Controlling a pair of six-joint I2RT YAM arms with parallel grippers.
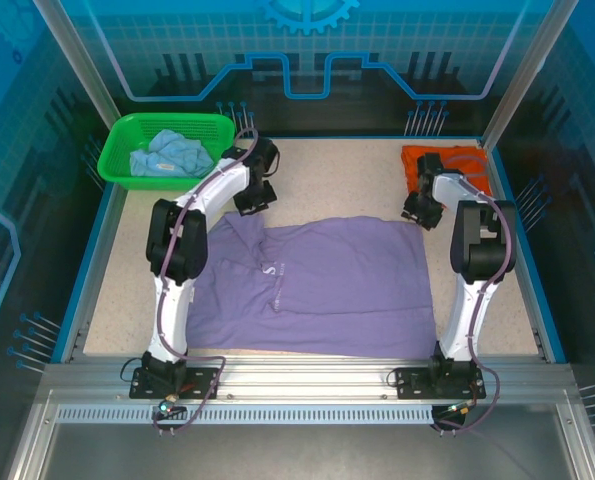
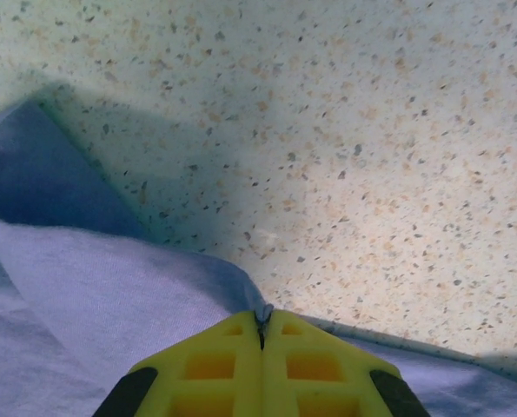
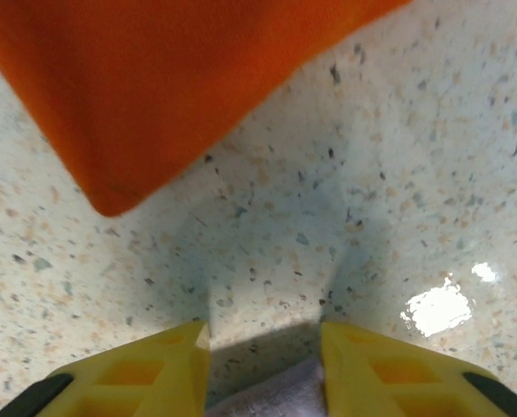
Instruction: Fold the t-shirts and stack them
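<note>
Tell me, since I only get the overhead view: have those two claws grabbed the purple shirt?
Observer: The left gripper is shut, with a bit of the purple shirt pinched at its tips.
Operator: And the other?
Observer: The right gripper is open. The shirt's edge lies in the gap between its fingers, not yet clamped.
Operator: What lies just ahead of it?
Observer: A corner of the orange shirt, with a strip of bare table between it and the fingertips.
</note>
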